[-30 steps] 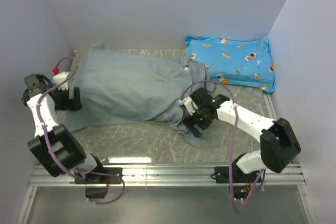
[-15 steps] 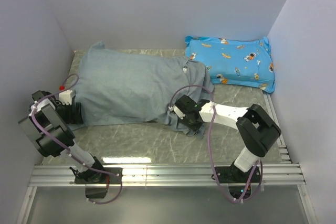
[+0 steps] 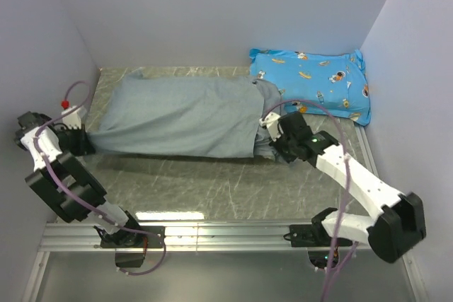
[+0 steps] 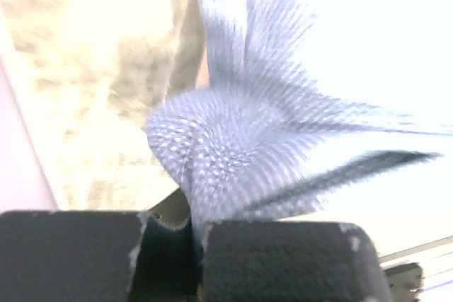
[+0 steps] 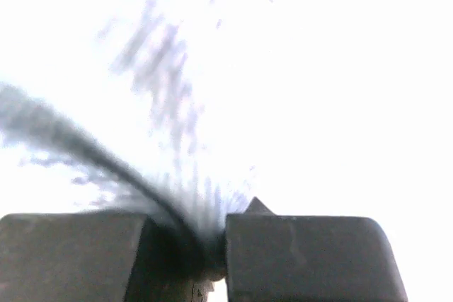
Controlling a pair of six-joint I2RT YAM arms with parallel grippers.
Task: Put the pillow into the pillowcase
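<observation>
Pillowcase [image 3: 177,114], grey-blue and flat, stretches away from the cartoon-print cushion [image 3: 311,83], with the left gripper [image 3: 80,139] clenched on its far end and the right gripper [image 3: 274,139] on its near end. No white pillow shows. Such thin pinches may slip if the pull tightens. A second earlier both claws gaped over rumpled cloth.

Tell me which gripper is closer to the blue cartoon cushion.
Right. The right gripper pinches the pillowcase end just beside the cushion; the left gripper grips the opposite end, far from it.
</observation>
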